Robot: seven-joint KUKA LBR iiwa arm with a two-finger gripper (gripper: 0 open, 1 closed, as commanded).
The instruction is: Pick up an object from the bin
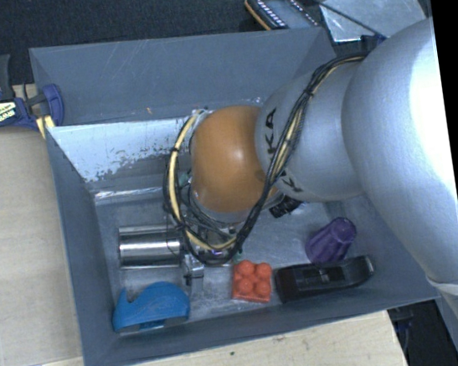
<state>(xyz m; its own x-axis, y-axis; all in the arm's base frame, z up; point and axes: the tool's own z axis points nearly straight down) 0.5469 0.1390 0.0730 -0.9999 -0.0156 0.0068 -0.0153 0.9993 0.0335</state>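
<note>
We noted a shiny steel cylinder (147,247) just view-left of the gripper (195,265), with a blue rounded plastic lump (149,306) near, below-left. Grip state: could not tell.

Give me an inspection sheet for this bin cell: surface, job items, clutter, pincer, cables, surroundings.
surface: grey metal bin, sloped walls, scuffed floor.
job's things: shiny metal cylinder on its side at left, right beside the pincer; blue rounded plastic piece in the near-left corner; orange-red knobbly block on the floor just below the wrist.
clutter: purple ribbed piece and black flat box at right, apart from the pincer.
pincer: low in the bin, under the orange wrist cover, next to the cylinder's end.
cables: yellow and black cables looped round the orange cover.
surroundings: nothing seen in the arm's way.
</note>
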